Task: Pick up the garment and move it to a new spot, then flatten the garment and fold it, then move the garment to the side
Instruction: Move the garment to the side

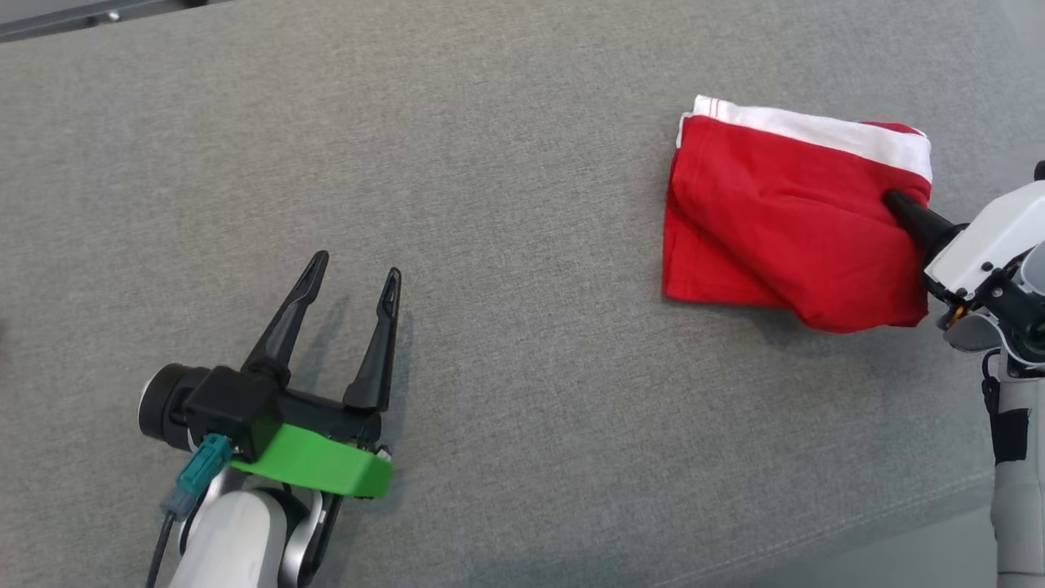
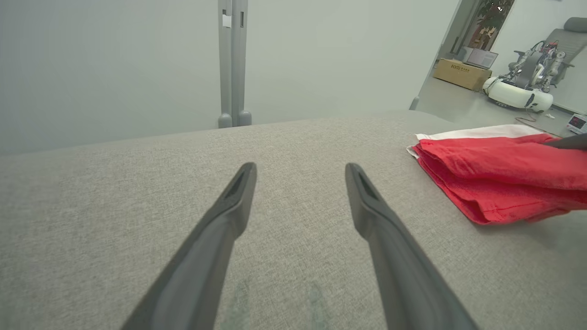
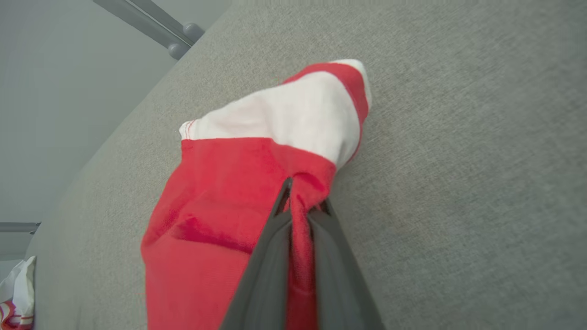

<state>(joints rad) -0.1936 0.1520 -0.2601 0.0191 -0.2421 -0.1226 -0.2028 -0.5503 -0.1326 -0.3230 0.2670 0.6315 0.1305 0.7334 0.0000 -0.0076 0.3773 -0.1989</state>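
From the head: shows the red garment (image 1: 775, 220) folded into a rough square, white band (image 1: 816, 131) along its far edge, lying on the right part of the grey counter (image 1: 522, 163), near right corner raised a little over a shadow. Shows the right claw (image 1: 894, 200) reaching in from the right edge, shut tight on the garment's right side, dark fingers (image 1: 918, 219) pinching a fold of red cloth. Finds the left claw (image 1: 357, 265) at lower left, well apart from the garment, spread wide, holding nothing, poised over bare counter, green bracket (image 1: 326, 465) behind the fingers. From the left wrist: looks along the left claw (image 2: 300, 167), both fingers splayed wide and empty above the counter (image 2: 137, 183); catches the garment (image 2: 500, 183) at the right, stacked in layers, white band on the far side, tip of the right claw (image 2: 568, 142) touching its top at the right edge; beyond the counter, a pale wall (image 2: 114, 68), a grey post (image 2: 234, 64), a cardboard box (image 2: 461, 73) and another robot (image 2: 523, 82) on the floor. From the right wrist: looks down the right claw (image 3: 302, 201), fingers closed together with a bunched ridge of red cloth clamped between them; shows the garment (image 3: 220, 206) stretching away from the grip, white band (image 3: 293, 114) at its far end, resting on the counter (image 3: 458, 137)
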